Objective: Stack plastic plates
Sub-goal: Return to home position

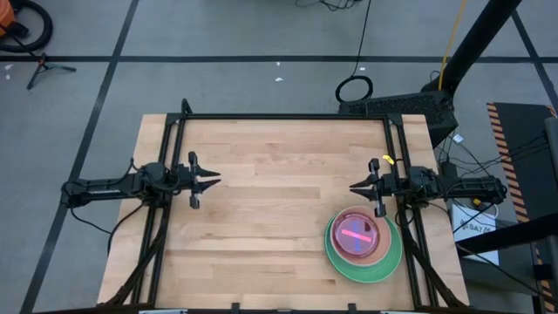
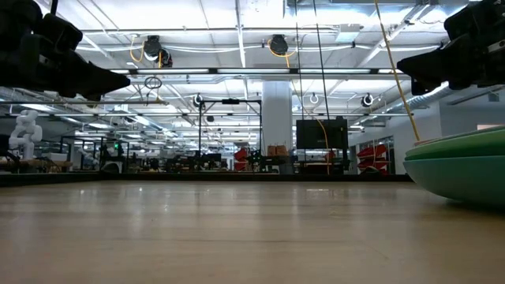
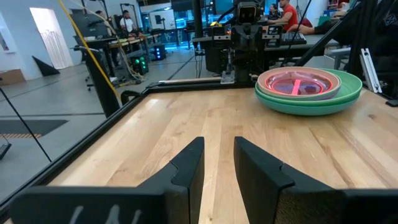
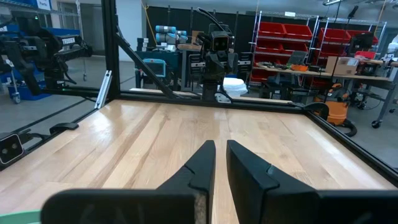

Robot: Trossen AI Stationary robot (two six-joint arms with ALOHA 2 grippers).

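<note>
A: Where's the plate stack?
B: I see it on the bench, right side, just beside the right tool. Pink top, green base. Left tool well apart. Both empty, narrow gaps.

One plate stack, seemingly three or more plates nested, one left gripper, one right gripper, one table.
</note>
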